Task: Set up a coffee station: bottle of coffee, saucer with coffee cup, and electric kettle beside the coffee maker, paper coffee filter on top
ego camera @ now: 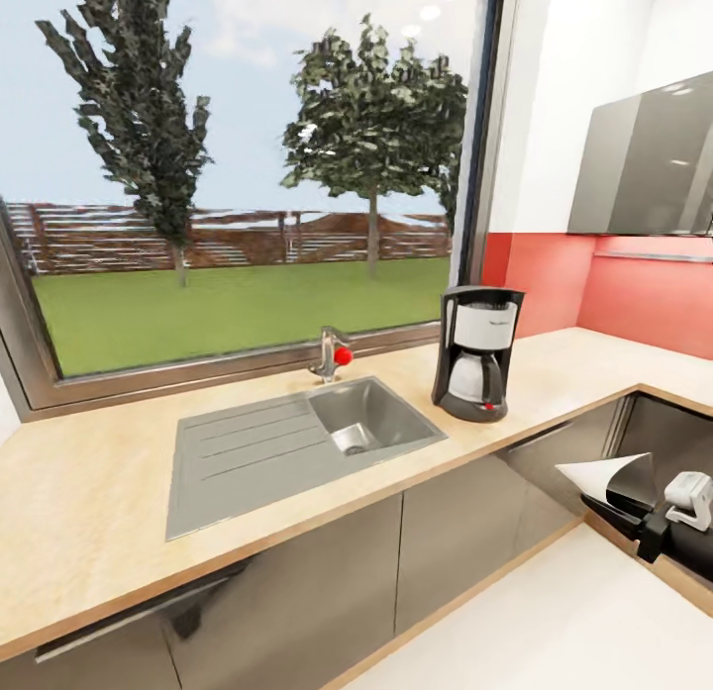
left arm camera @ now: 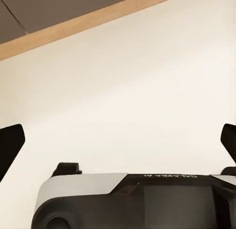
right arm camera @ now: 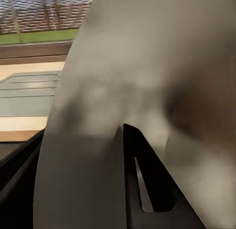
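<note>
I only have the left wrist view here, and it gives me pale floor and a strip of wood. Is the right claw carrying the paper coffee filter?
Observer: Yes. In the head view the right claw holds the paper coffee filter, a white cone, low at the right edge.
Operator: Where is the coffee maker?
Observer: The coffee maker stands on the kitchen countertop, to the right of the grey sink, with nothing on its top.
Operator: Is the filter above the counter yet?
Observer: No. It sits lower than the worktop edge, in front of the dark cabinet fronts.
</note>
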Controlling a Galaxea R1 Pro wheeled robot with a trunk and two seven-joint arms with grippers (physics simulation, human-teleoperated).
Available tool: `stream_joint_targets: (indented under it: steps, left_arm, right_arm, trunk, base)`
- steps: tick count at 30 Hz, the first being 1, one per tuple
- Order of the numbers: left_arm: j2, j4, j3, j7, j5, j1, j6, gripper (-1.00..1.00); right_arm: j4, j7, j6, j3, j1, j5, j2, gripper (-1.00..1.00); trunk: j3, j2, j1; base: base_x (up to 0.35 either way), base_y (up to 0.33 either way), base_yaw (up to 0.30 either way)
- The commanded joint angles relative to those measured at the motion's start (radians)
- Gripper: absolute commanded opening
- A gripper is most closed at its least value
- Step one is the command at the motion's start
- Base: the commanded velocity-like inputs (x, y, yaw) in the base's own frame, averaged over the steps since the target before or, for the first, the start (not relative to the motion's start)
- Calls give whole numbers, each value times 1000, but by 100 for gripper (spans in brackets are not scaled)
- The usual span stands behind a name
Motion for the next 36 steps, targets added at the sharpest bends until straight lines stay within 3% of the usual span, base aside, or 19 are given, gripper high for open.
stream_joint_targets:
  steps: [1, 7, 19, 29, 36]
  left_arm:
    - [-1, -1, 4, 0, 0, 0, -1, 100]
    - [-1, -2, 4, 0, 0, 0, -1, 100]
    - [0, -1, 4, 0, 0, 0, -1, 100]
    - [-1, -1, 4, 0, -1, 0, -1, 100]
    - [-1, 0, 4, 0, 0, 0, -1, 100]
  right_arm:
    - [1, 3, 9, -1, -1, -5, 0, -100]
    - [1, 3, 9, -1, -1, -5, 0, -100]
    - [1, 3, 9, 0, -1, -5, 0, -100]
    - [1, 3, 9, 0, -1, -5, 1, -100]
    - [1, 3, 9, 0, -1, -5, 1, -100]
  trunk:
    - [-1, -1, 0]
    - [-1, -1, 0]
    - [-1, -1, 0]
    - [-1, -1, 0]
    - [-1, -1, 0]
  base:
    - [153, -285, 0]
    - [119, -282, 57]
    - [46, -88, 216]
    - [178, -238, 27]
    - [92, -238, 191]
